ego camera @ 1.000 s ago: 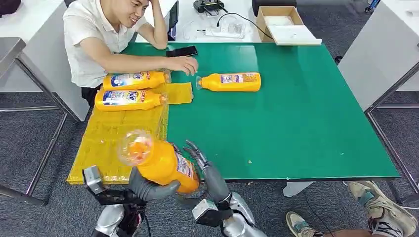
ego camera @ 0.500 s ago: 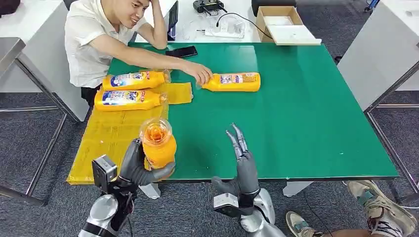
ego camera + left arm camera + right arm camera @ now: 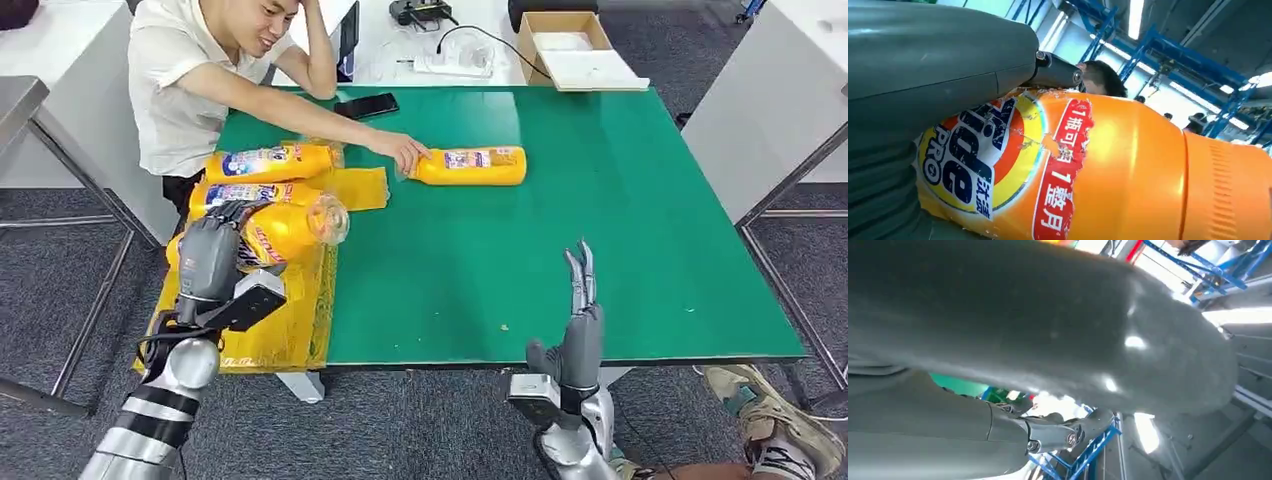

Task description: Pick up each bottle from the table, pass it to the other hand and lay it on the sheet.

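Detergent bottle (image 3: 275,232), orange, labelled, clear-capped: held lying sideways in the left hand (image 3: 212,255), fingers wrapped round its labelled body, cap end jutting past the fingertips toward the green table (image 3: 600,250); it is over the yellow sheet (image 3: 225,300), whether touching cannot be told. Beyond the fingers, two more orange bottles lie flat on the sheet, the nearer bottle (image 3: 215,192) just behind the held one and partly covered by it, the farther bottle (image 3: 270,161) beside that. Right hand (image 3: 577,330): holds nothing, fingers straight, close together, pointing up near the table's front edge. Fourth bottle (image 3: 470,166) lies on the bare table well ahead of those fingertips, a person's hand (image 3: 405,152) touching its cap end. Progress, judged: two laid, a third awaiting release, one left to pick up and pass. Left wrist view shows the label (image 3: 973,165), the bottle's orange end and the room beyond, thumb (image 3: 938,55) pressed over it; the other fingers hidden.
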You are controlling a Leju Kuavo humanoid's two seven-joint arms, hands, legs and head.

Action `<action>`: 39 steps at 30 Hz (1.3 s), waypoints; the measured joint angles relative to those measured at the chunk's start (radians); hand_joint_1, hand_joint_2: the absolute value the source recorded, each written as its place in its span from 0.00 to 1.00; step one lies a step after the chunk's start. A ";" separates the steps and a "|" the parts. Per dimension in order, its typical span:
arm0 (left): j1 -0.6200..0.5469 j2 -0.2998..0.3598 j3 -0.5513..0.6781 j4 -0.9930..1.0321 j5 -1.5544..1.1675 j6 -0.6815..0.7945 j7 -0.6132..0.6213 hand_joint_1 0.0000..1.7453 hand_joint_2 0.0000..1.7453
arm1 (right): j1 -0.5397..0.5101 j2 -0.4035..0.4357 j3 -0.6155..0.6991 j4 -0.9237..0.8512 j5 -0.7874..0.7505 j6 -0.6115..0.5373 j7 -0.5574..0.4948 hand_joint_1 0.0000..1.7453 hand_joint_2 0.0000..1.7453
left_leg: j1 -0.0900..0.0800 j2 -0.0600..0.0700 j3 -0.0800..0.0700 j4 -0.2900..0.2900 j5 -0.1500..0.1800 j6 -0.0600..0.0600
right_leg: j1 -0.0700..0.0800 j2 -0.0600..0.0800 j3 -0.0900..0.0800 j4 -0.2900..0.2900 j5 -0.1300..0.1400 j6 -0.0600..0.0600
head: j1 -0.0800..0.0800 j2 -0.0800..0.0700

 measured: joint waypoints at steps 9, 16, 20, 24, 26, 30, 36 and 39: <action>-0.282 0.003 -0.084 0.451 -0.127 -0.133 0.059 1.00 1.00 | -0.030 0.000 0.058 -0.003 -0.089 0.001 0.000 0.00 0.00 | 0.000 0.000 -0.001 0.000 0.002 0.001 | 0.000 -0.001 0.000 0.000 0.001 0.001 | 0.000 0.000; -0.367 -0.032 -0.128 0.647 -0.141 -0.199 0.054 1.00 1.00 | -0.056 -0.005 0.098 0.016 -0.115 0.002 0.000 0.00 0.00 | 0.000 0.000 -0.001 0.000 0.002 0.001 | 0.000 -0.001 0.000 0.001 0.001 0.001 | 0.000 0.000; -0.402 -0.041 -0.154 0.714 -0.157 -0.281 0.051 1.00 1.00 | -0.066 -0.006 0.110 0.027 -0.129 0.006 0.000 0.00 0.00 | 0.000 -0.001 -0.002 0.000 0.002 0.001 | 0.000 -0.001 0.000 0.000 0.001 0.001 | 0.000 0.000; -0.423 -0.052 -0.172 0.768 -0.153 -0.343 0.052 1.00 1.00 | -0.079 -0.007 0.124 0.042 -0.140 0.008 0.000 0.00 0.00 | 0.000 0.000 -0.002 0.000 0.002 0.001 | 0.000 -0.001 0.000 0.001 0.001 0.001 | 0.000 0.000; -0.430 -0.056 -0.177 0.790 -0.144 -0.364 0.054 1.00 1.00 | -0.083 -0.007 0.127 0.050 -0.145 0.008 0.000 0.00 0.00 | 0.000 0.000 -0.002 0.000 0.002 0.001 | 0.000 -0.001 0.000 0.001 0.001 0.001 | 0.000 0.000; -0.432 -0.057 -0.184 0.822 -0.146 -0.386 0.072 1.00 1.00 | -0.090 -0.009 0.134 0.062 -0.155 0.008 0.000 0.00 0.00 | 0.000 0.000 -0.002 0.000 0.002 0.001 | 0.000 -0.001 0.000 0.001 0.001 0.001 | 0.000 0.000; -0.433 -0.057 -0.188 0.848 -0.147 -0.388 0.076 1.00 1.00 | -0.095 -0.010 0.135 0.073 -0.157 0.008 0.000 0.00 0.00 | 0.000 -0.001 -0.002 0.000 0.002 0.001 | 0.000 -0.001 0.000 0.001 0.001 0.001 | 0.000 0.000; -0.436 -0.057 -0.192 0.855 -0.147 -0.388 0.077 1.00 1.00 | -0.095 -0.010 0.136 0.077 -0.157 0.008 0.000 0.00 0.00 | 0.000 -0.001 -0.002 0.000 0.002 0.001 | 0.000 -0.001 0.000 0.001 0.001 0.001 | 0.000 0.000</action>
